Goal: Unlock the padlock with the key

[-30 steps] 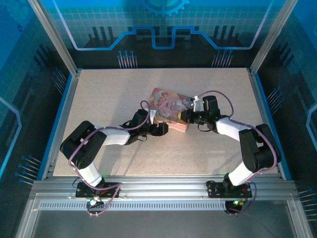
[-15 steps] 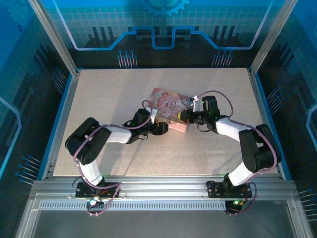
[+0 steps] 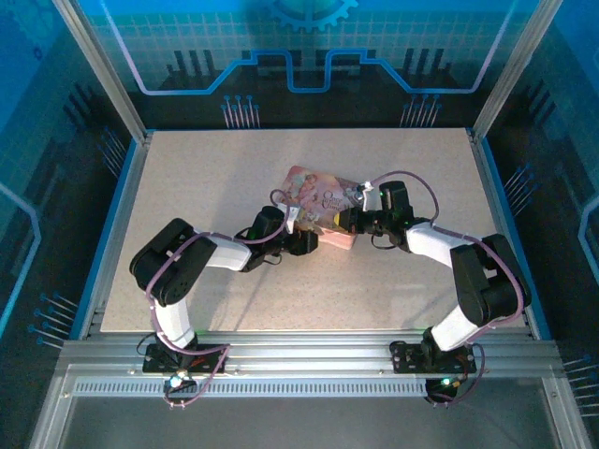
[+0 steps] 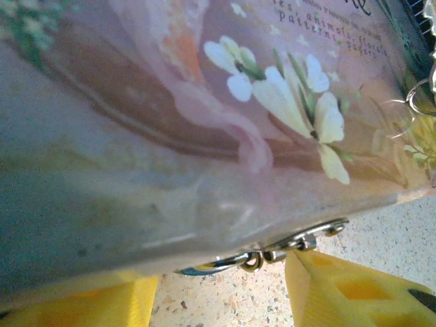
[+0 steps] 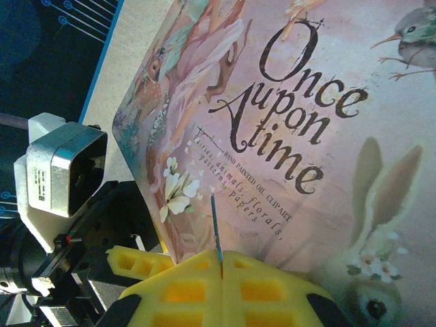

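The left pincer sits at the near edge of the pink box on the table. It is released: its yellow pads stand apart. In the gap between them, just under the box's edge, hangs the padlock, a small silvery piece with a bluish tint, linked to more metal fittings. Whether either pad touches it I cannot tell. The right pincer is at the opposite side of the box, facing the left one. It is clenched on the key, a thin dark sliver that sticks straight out from between its pads over the printed lid.
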### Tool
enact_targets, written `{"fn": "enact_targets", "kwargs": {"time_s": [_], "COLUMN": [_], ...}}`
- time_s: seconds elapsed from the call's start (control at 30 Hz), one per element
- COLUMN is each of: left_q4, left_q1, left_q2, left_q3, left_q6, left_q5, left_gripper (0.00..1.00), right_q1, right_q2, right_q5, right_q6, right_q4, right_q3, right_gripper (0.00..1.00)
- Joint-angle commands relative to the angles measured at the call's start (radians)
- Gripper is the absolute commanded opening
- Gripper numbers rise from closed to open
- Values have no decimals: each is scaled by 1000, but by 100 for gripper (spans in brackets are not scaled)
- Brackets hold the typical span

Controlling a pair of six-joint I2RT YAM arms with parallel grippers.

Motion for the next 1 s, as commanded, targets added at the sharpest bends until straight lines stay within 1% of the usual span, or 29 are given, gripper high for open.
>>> {"fn": "enact_targets", "kwargs": {"time_s": [0.0,0.4,0.67,0.97], "left_q4": [43,102,119,120], "left_q1": [6,4,1,-1], "left_q2": [25,51,69,69], "left_q3": [25,17,21,22], "left_q6": [-10,-64,-86,-97], "left_q5": [27,27,20,8], "left_gripper": [53,51,47,39], "right_q1": [33,44,48,56], "right_q2": [24,35,38,39], "right_q5": [17,19,20,19], "right_q6": [12,22,23,26], "right_q4": [-117,-104,-104,-100], "right_q3": [-46,-48,-47,-47], "right_gripper": [0,1,0,0]}}
